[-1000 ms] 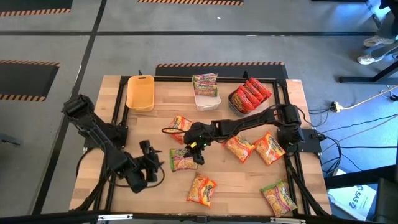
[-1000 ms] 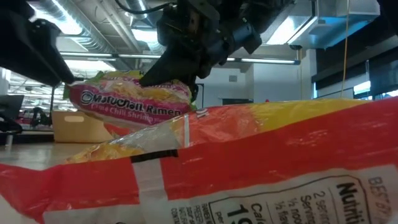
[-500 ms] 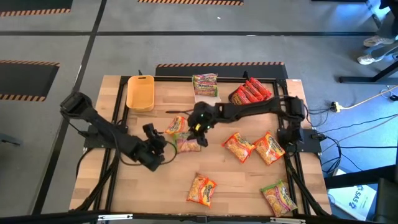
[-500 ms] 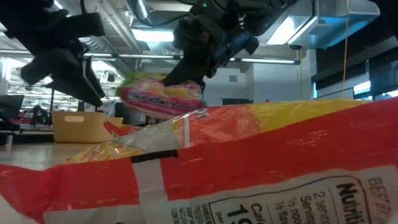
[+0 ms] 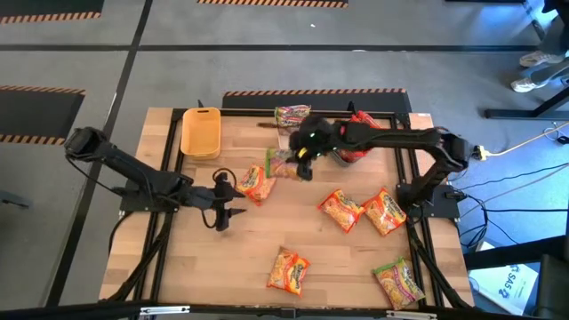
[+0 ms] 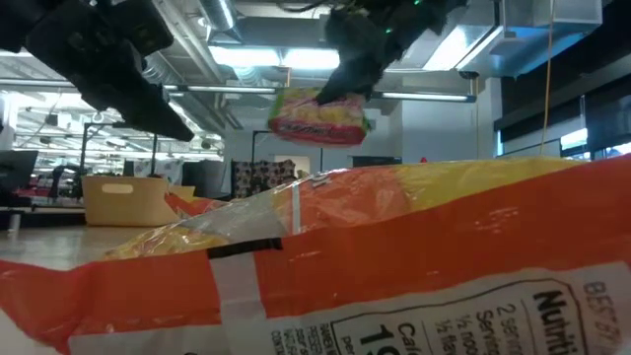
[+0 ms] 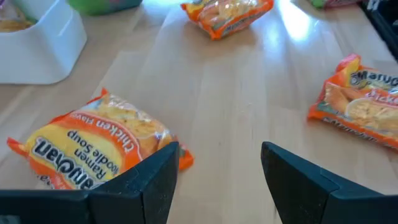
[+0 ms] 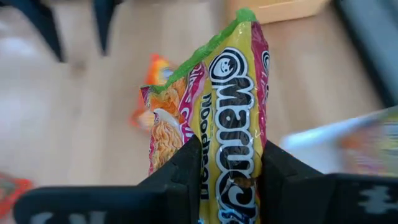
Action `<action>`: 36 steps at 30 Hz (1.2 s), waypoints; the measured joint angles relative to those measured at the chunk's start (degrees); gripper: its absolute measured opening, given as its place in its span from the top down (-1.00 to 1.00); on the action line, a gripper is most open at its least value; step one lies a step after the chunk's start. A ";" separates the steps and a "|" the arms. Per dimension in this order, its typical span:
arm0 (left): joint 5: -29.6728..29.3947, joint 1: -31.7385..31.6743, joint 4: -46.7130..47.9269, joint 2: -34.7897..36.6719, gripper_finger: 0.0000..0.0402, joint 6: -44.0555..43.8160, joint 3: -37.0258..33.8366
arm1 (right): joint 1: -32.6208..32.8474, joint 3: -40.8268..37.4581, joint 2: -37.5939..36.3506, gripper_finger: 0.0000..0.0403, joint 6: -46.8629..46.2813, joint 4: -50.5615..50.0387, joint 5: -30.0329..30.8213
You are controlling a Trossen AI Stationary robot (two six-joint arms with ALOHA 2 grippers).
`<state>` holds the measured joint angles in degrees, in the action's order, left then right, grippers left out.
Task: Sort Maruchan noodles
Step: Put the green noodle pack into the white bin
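Note:
The Maruchan noodles are glossy packets. My right gripper (image 5: 302,158) is shut on a green-pink packet (image 5: 283,165), in the air just near of the white bin (image 5: 286,144), which holds another green-pink packet (image 5: 292,114). Red packets (image 5: 360,132) fill the dark grey bin. My left gripper (image 5: 227,200) is open and hovers beside an orange packet (image 5: 256,184) lying flat on the table; in the left wrist view that packet (image 7: 99,146) lies just beyond one finger. Three more orange packets (image 5: 340,211) (image 5: 385,212) (image 5: 289,269) and a green-pink one (image 5: 398,280) lie flat. My right gripper (image 8: 227,168) pinches the green-pink packet between its two fingers near one end (image 8: 231,163), the packet standing edge-on between them. The fingers slant down from above. The packet (image 6: 320,116) is lifted clear of the table and hangs below the fingers.
A yellow bin (image 5: 200,132) stands at the far left of the table. An orange packet (image 6: 394,266) lies right in front of the low camera and blocks most of that view. There is bare wood between the left gripper and the near edge.
My right gripper has lifted the green-pink packet off the middle of the table and carried it up and toward the far edge, to beside the white bin. My left gripper has moved from the near left toward the far edge, up to the orange packet.

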<state>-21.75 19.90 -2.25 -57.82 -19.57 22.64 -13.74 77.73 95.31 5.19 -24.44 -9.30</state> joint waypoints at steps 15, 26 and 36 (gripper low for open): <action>-4.59 -0.50 -1.33 0.20 -0.11 0.81 -1.08 | -11.55 0.02 2.17 0.52 23.16 3.12 13.42; -6.57 -0.39 -2.26 0.20 -0.11 1.60 -1.08 | -12.54 0.02 11.54 0.51 30.86 8.70 13.62; -6.66 -0.39 -3.53 0.20 -0.11 4.71 -1.08 | -12.54 0.02 15.83 0.51 29.78 11.45 14.57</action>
<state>-28.40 19.51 -5.78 -57.63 -14.86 21.56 -26.28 77.76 111.14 34.97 -13.00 5.27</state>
